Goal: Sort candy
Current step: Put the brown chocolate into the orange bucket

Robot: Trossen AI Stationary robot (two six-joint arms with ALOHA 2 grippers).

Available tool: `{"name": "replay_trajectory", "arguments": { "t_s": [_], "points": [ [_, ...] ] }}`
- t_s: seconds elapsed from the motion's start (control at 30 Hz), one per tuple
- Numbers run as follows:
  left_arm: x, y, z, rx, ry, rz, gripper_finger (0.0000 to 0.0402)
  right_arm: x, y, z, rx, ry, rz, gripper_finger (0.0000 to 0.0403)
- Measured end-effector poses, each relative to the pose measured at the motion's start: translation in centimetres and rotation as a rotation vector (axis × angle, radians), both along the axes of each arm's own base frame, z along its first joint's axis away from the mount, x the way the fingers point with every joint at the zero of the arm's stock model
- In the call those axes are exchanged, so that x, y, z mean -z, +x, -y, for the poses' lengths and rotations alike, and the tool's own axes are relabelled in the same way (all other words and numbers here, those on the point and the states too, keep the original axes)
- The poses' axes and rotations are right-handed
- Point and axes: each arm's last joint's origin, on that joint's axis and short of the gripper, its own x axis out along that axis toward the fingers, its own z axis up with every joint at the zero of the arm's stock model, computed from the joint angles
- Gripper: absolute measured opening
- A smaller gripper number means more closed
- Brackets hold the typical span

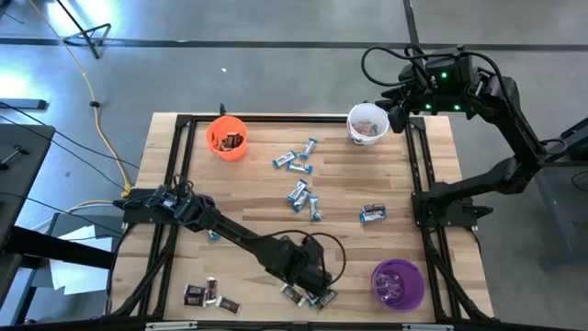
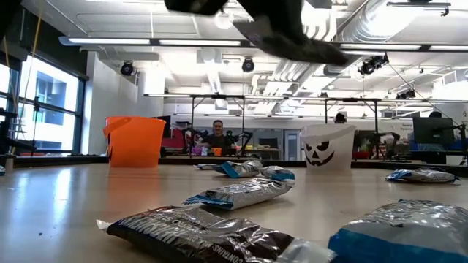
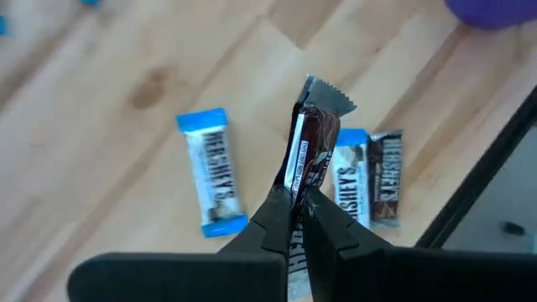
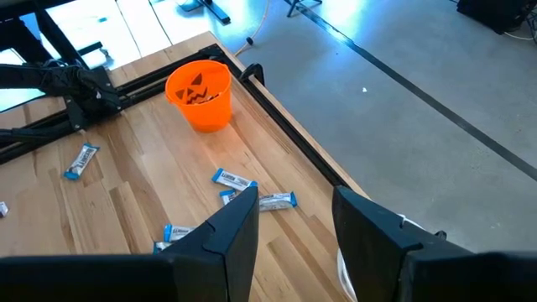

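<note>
**Desk edges, free room, arm poses**

We list the desk (image 1: 276, 211) framed by black rails; open wood lies mid-left. Orange cup (image 1: 227, 137) and white cup (image 1: 367, 123) stand at the far edge, purple cup (image 1: 397, 283) at the near right corner. Candy (image 1: 299, 194) is scattered centrally and along the near edge. Left gripper (image 3: 299, 208), arm stretched low across the desk, is clamped on a dark brown candy bar (image 3: 309, 151). Right gripper (image 4: 294, 220), fingers apart, hovers over the white cup.

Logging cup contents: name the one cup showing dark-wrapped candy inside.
The orange cup, at the table's far left; brown wrappers show inside it. The purple cup and white cup show none.
</note>
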Motion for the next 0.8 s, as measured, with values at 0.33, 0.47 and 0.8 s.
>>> {"name": "replay_trajectory", "arguments": {
  "t_s": [0.33, 0.47, 0.8],
  "points": [
    [-6.2, -3.8, -2.2, -0.036, 0.162, 0.004, 0.0001, 0.0, 0.0, 0.0, 0.0, 0.0, 0.0, 0.0149],
    [-8.6, -5.7, -3.7, -0.056, 0.261, -0.004, 0.0001, 0.0, 0.0, 0.0, 0.0, 0.0, 0.0, 0.0149],
    [-13.9, -9.1, -9.9, -0.002, 0.423, 0.069, 0.0001, 0.0, 0.0, 0.0, 0.0, 0.0, 0.0, 0.0149]
  ]
}}
